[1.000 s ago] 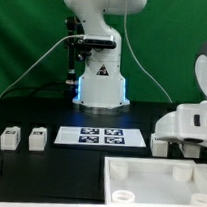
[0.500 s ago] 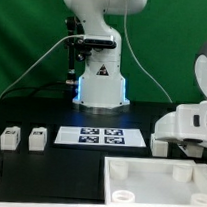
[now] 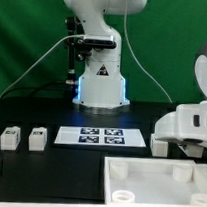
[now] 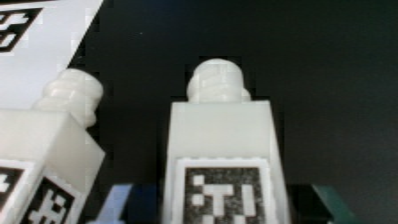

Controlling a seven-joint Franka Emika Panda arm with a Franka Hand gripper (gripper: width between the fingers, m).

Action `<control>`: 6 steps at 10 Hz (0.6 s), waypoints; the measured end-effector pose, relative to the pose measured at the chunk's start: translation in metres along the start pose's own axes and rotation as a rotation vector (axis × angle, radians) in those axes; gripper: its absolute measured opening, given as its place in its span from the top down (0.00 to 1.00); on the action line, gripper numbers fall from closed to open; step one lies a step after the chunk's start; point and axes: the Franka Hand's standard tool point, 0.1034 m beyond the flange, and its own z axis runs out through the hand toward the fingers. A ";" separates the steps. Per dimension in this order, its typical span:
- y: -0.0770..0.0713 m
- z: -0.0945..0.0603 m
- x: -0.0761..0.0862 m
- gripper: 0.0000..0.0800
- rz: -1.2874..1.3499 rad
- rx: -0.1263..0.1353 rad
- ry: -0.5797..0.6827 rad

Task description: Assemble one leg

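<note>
Leg: a white leg (image 4: 222, 140) with a tag stands between the claw's fingers in the wrist view.
Claw: the claw (image 4: 224, 202) has a dark finger on each side of the leg; it squeezes the leg.
Beside: a second leg (image 4: 54, 140) is just next to it, with a thin dark gap between.
Further off: the marker board (image 4: 45, 40) lies past the second leg.
In the way: the arm (image 3: 185, 122) hides the desk (image 3: 31, 111) on the exterior view's right.
Room: open black desk shows past the leg's tip; small blocks (image 3: 36, 137) sit on the exterior view's left, and a big white panel (image 3: 151, 180) lies at the front.
</note>
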 end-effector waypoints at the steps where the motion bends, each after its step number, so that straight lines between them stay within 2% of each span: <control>1: 0.006 -0.016 0.001 0.64 0.006 0.018 0.029; 2: 0.012 -0.046 0.002 0.64 0.003 0.050 0.119; 3: 0.019 -0.070 -0.009 0.64 -0.015 0.050 0.152; 4: 0.022 -0.103 -0.002 0.64 -0.021 0.056 0.302; 5: 0.031 -0.133 -0.012 0.64 -0.021 0.086 0.495; 6: 0.042 -0.149 -0.024 0.64 -0.029 0.114 0.663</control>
